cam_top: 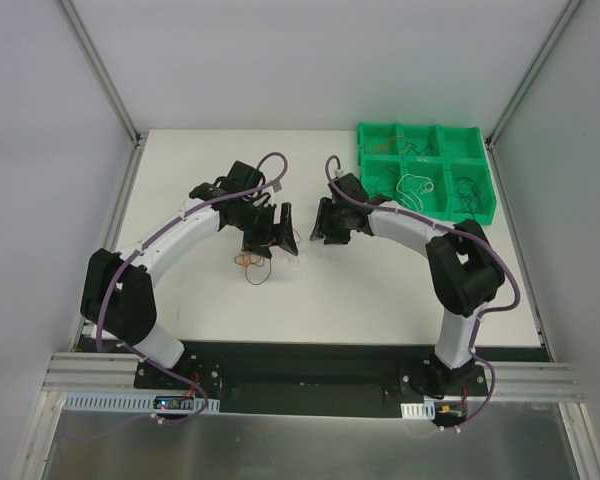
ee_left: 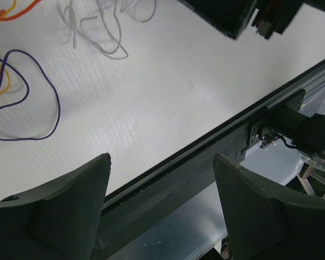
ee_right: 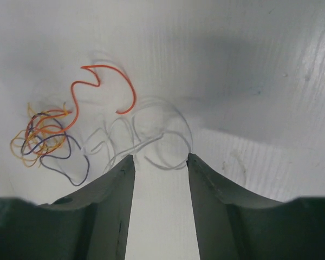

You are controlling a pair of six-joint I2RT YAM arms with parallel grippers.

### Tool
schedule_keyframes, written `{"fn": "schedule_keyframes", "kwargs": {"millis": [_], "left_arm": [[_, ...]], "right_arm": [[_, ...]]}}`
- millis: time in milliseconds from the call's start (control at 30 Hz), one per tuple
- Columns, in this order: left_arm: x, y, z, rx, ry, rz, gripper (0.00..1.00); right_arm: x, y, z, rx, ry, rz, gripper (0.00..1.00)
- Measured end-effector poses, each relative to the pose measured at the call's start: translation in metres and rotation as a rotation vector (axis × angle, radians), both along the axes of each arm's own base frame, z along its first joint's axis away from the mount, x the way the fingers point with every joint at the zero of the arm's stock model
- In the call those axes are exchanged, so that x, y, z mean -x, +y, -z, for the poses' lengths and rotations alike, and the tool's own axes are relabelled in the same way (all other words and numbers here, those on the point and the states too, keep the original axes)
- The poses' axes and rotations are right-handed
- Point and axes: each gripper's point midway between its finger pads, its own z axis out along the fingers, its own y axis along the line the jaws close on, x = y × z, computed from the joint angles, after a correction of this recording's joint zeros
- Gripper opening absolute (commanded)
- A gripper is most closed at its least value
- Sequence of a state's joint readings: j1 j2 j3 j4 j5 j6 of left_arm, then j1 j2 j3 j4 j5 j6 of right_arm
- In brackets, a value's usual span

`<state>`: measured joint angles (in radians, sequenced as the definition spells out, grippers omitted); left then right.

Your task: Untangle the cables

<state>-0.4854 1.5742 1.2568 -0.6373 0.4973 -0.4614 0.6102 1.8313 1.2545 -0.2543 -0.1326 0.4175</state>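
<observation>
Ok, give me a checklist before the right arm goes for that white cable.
1. Right gripper partly open, nothing between its fingers: ok.
2. White cable lying on the table just ahead of that gripper: ok.
3. White cable clear of the orange and purple knot: cannot tell, its left end runs close to a purple loop.
4. Left gripper open and empty: ok.
5. Knot undone: not ok, its strands are looped through each other.
</observation>
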Motion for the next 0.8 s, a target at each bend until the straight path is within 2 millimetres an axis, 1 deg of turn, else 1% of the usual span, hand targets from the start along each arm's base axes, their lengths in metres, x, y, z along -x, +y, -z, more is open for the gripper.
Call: {"fn": "schedule_keyframes", "kwargs": {"millis": [33,67,167,333,400,433,467,567,600,733,800], "left_arm": [[0.002,0.001,-0.001,0.001,-0.003,0.001,0.76],[0.005,0.003,-0.002,0.001,-0.005,0.002,0.76],[0.01,0.006,-0.006,0.005,-0.018,0.007,0.76],[0.012,0.008,-0.01,0.006,-0.041,0.025,0.76],[0.013,0.009,-0.008,0.0,-0.04,0.036,0.76],[0.014,0.009,-0.008,-0.002,-0.04,0.041,0.76],[0.014,0.009,-0.007,-0.004,-0.04,0.045,0.76],[0.012,0.008,-0.007,-0.006,-0.037,0.054,0.76],[0.012,0.008,-0.007,-0.006,-0.037,0.059,0.76],[0.01,0.006,-0.003,-0.009,-0.03,0.076,0.76],[0.008,0.005,0.0,-0.012,-0.02,0.079,0.77]], "right_arm": [[-0.003,0.0,0.005,0.013,0.012,0.01,0.34],[-0.004,0.0,0.011,0.024,0.024,0.019,0.31],[-0.004,-0.001,0.026,0.051,0.061,0.036,0.3],[-0.006,0.002,0.043,0.075,0.094,0.032,0.36],[-0.008,0.005,0.042,0.073,0.089,0.03,0.38],[-0.008,0.006,0.041,0.075,0.085,0.03,0.37],[-0.009,0.006,0.041,0.078,0.082,0.031,0.32],[-0.008,0.006,0.041,0.086,0.078,0.026,0.07],[-0.008,0.006,0.041,0.087,0.078,0.025,0.01],[-0.005,0.005,0.042,0.103,0.074,-0.006,0.0],[-0.001,0.004,0.037,0.111,0.064,-0.034,0.0]]}}
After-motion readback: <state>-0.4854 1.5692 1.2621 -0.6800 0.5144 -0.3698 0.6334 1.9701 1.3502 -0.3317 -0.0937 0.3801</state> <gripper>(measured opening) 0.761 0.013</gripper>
